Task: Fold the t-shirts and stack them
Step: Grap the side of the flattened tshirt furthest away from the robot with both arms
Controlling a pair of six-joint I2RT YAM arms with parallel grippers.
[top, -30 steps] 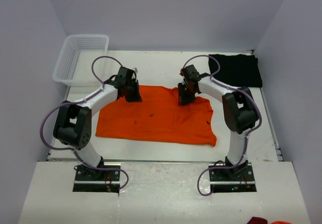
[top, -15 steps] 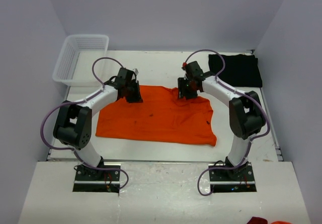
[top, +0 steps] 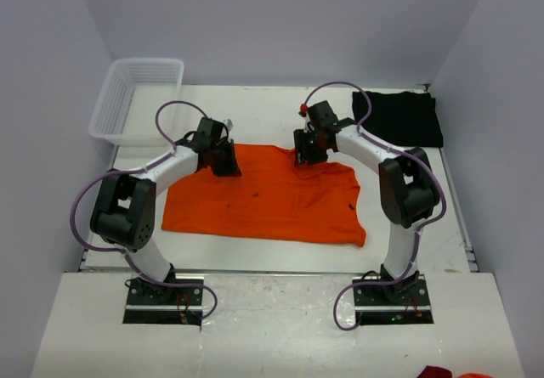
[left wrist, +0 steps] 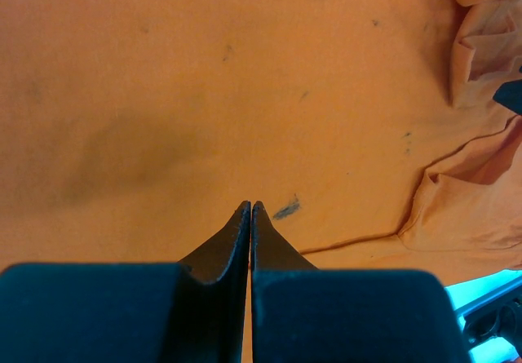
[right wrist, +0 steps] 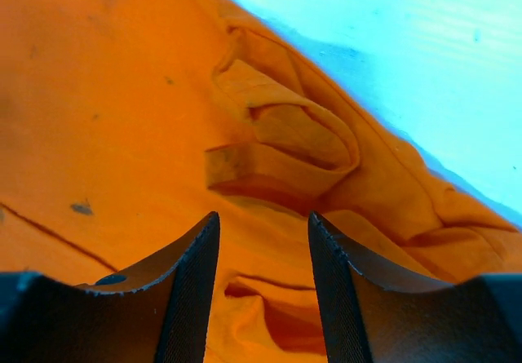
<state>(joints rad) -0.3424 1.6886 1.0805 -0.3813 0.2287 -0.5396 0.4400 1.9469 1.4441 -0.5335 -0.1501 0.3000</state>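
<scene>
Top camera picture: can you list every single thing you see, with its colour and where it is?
orange t-shirt: one, bright orange, spread out in the middle of the table
black t-shirt: one, black, far right corner
basket: one, white mesh, far left corner
table: one, white, under everything
cloth scrap: red and orange, cut off at the bottom edge, so the count is unclear
left gripper: one, black, shut, at the orange t-shirt's far edge
right gripper: one, black, open, above a crumpled part of the orange t-shirt's far edge
</scene>
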